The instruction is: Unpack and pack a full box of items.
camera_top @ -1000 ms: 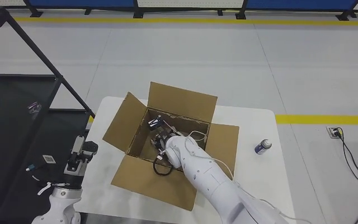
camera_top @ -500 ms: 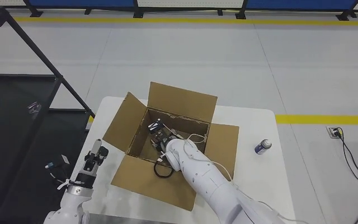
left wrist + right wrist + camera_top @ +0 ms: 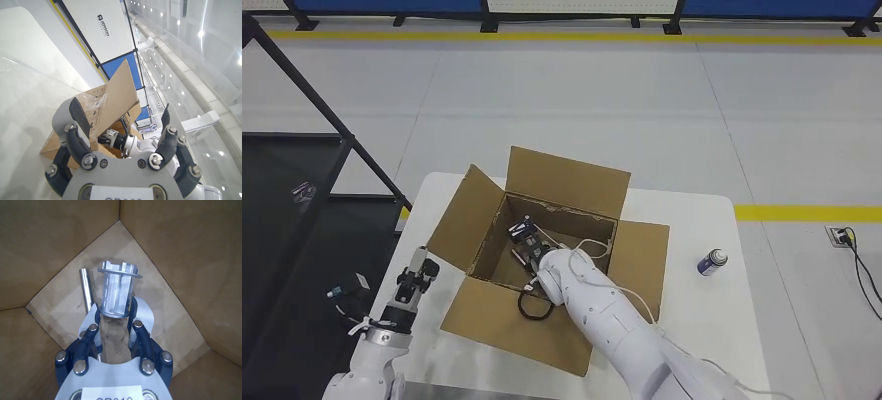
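White table (image 3: 692, 215), rounded corners, takes up the centre of the top view. Cardboard box (image 3: 572, 180) sits mid-table, all four flaps folded out, the 12 o'clock flap standing highest. Right arm (image 3: 602, 310) comes in from 5 o'clock over the near flap and goes down into the box, wrist near the 6 o'clock inner wall. Left gripper (image 3: 121, 111) is at about 8 o'clock from the box, just inside the table's left edge, pointed toward the box; jaws spread wide, nothing between them, and a bit of clear plastic film shows beside one pad. Right gripper (image 3: 114, 306) is inside the box above its brown floor, fingers closing on either side of the near end of a finned metal cylinder (image 3: 118, 289). The cylinder has lengthwise ribs and a flat flange with notched tabs at its far end, and it points away from the wrist toward a floor corner; cannot tell whether it touches the floor or is lifted off it. Metal tube (image 3: 87, 289), shiny and plain, lies on the box floor just beside the cylinder, its near end hidden behind one finger. Black cable loop (image 3: 532, 305) hangs over the 6 o'clock flap by the arm. Small spray can (image 3: 712, 262) lies on the table at 3 o'clock from the box, well apart from it.
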You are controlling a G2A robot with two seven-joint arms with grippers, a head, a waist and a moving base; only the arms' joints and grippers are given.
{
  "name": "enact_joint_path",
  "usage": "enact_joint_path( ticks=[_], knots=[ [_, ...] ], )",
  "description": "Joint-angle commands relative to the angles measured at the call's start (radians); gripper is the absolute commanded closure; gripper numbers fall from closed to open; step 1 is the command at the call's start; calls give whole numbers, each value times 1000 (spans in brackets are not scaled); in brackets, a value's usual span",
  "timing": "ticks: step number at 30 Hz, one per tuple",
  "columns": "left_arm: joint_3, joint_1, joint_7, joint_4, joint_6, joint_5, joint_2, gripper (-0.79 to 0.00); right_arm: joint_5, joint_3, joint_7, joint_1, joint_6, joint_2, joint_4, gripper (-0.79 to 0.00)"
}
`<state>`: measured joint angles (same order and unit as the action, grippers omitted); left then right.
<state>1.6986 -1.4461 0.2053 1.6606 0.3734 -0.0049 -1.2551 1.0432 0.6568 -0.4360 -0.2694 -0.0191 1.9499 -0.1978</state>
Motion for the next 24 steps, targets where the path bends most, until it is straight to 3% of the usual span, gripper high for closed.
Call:
enact_joint_path(
  ticks=[1, 3, 11, 24],
  knots=[
    [2, 0, 0, -1, 1, -1, 0, -785, 0, 2, 1, 2, 1, 1, 3, -163],
    [4, 1, 1, -2, 1, -3, 1, -785, 2, 3, 1, 6, 10, 2, 3, 0],
    [3, 9, 4, -2, -6, -1, 3, -785, 48, -9, -41, 42, 149, -8, 13, 0],
    [-16, 21, 1, -9, -7, 5, 3, -785, 130, -23, -77, 37, 202, -40, -14, 0]
  ],
)
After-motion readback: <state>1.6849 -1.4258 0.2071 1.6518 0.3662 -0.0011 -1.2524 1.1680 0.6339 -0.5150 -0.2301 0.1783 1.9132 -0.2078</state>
